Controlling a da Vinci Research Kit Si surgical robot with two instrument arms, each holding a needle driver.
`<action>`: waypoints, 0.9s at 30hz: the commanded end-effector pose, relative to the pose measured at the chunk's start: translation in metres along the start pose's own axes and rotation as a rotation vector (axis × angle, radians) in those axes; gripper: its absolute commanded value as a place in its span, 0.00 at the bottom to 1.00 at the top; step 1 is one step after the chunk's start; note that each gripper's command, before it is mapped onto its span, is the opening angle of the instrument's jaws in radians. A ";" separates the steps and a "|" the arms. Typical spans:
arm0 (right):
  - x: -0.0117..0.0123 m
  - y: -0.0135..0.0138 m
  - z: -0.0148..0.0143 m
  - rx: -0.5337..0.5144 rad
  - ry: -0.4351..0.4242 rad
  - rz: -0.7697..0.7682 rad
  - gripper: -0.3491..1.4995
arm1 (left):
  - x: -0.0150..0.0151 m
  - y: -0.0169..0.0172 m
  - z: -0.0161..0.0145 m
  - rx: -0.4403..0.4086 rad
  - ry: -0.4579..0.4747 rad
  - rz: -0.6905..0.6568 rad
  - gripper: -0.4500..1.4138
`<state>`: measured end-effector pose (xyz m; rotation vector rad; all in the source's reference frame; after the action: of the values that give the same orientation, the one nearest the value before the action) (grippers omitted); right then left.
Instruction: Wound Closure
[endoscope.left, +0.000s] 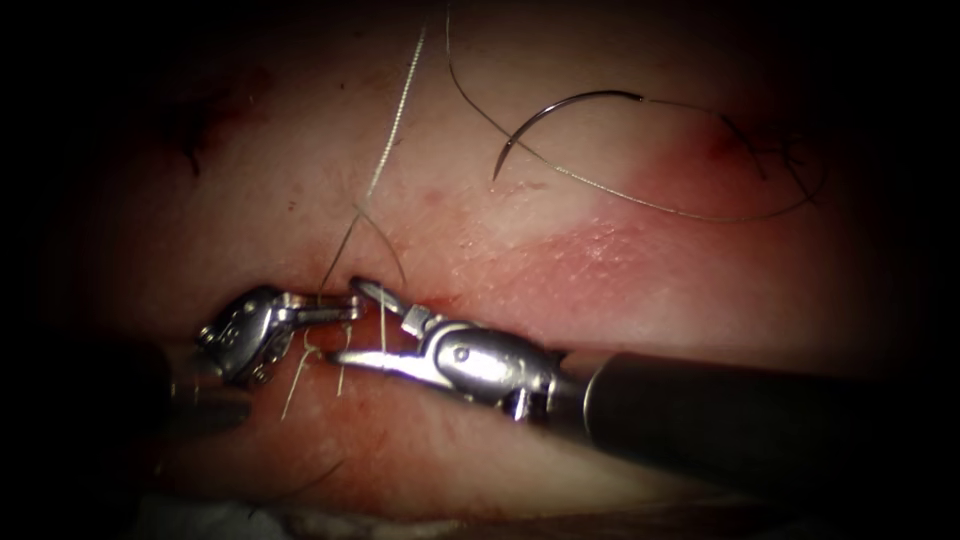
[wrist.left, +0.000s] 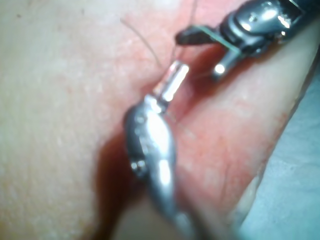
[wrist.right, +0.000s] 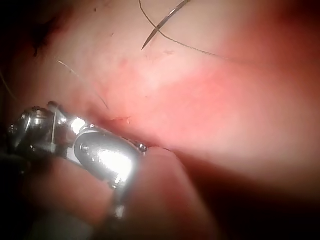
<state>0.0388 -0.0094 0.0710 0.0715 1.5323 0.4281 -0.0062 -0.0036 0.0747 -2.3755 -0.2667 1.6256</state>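
Your right tool comes in low from the right, its dark shaft nearest the camera, and its two jaws are spread wide apart at the cut. One jaw points up to the cut's edge and the other lies flat below it. A pale thread runs between the two jaws, but they are not closed on it, so that tool holds nothing. Your left tool reaches in from the left, and its jaws look closed right at the cut, where the pale thread comes out of the tissue. You cannot tell for sure if it pinches the thread or only touches it. In the left wrist view your left tool points at the same spot, with the right tool just beyond it. From the cut the pale thread climbs up and away. Two short thread ends hang below the cut. The needle lies loose on top of the tissue, well away to the upper right of the cut, with no tool on it and its point not stuck in. A dark thread trails from it in a wide loop over a red patch.
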 end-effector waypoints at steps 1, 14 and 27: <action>-0.0006 -0.0004 0.0006 -0.004 0.003 0.003 0.84 | -0.0011 0.0005 0.0002 0.000 -0.001 -0.006 0.00; -0.0019 0.0002 0.0018 -0.070 -0.031 0.002 0.85 | -0.0002 0.0056 -0.0004 -0.080 0.003 -0.042 0.07; -0.0039 -0.0013 0.0042 -0.055 -0.134 -0.026 0.84 | 0.0037 0.0059 0.0036 -0.059 -0.028 -0.067 0.66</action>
<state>0.0426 -0.0103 0.0741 0.0315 1.3859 0.4352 -0.0076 -0.0069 0.0671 -2.3312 -0.3961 1.6564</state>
